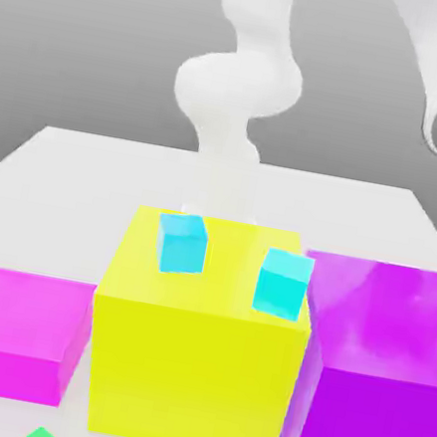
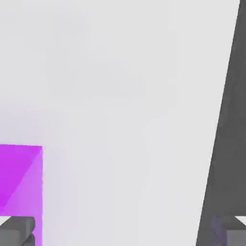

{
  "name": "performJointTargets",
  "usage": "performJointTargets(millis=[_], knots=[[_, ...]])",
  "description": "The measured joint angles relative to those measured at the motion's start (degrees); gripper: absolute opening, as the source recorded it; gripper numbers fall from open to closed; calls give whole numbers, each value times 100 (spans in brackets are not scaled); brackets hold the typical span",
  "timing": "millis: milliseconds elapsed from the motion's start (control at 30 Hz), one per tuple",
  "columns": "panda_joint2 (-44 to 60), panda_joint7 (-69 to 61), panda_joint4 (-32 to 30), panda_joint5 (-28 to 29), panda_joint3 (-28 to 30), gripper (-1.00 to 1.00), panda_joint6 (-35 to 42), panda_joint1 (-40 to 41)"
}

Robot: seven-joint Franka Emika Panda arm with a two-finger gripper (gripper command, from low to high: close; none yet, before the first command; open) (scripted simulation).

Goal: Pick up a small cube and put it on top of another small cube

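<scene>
Claw (image 2: 122,230) spread wide, nothing between the fingers (image 2: 17,229) — hand view has it over bare white table (image 2: 120,96) with a purple block (image 2: 19,178) beside one fingertip. Exterior view: big yellow block (image 1: 193,360) mid-table, one cyan cube (image 1: 181,242) on top, a second cyan cube (image 1: 283,283) at its right edge. Flat magenta block (image 1: 10,332) on the exterior view's left. Small yellow-orange cube — can't tell where it is.

Low frontal view; downward hand view

There are no words, numbers or labels to read on any block or on the robot.
</scene>
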State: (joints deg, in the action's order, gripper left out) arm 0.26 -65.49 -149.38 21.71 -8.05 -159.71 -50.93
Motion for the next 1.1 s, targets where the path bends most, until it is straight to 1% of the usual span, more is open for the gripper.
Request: performJointTargets(millis=[67, 167, 200, 233, 300, 333, 467, 633, 900, 1100], knots=[[-34, -52, -226, -12, 278, 0, -76, -383], [-93, -116, -567, -44, 882, 0, -188, -924], [-113, -137, -681, -58, 1089, 0, -225, -870], [-132, -161, -796, -75, 1245, 0, -262, -633], [-167, -229, -1027, -136, 1310, 0, -340, -209], [-190, -261, -1141, -191, 1289, 0, -377, -241], [-361, -299, -1579, -692, 1414, 0, -481, -157], [-532, -500, -2070, -1671, 1682, 0, -576, -241], [-155, -958, -1917, -2320, 1770, 0, -808, -389], [222, -1352, -1793, -2819, 1669, 0, -1093, -401]])
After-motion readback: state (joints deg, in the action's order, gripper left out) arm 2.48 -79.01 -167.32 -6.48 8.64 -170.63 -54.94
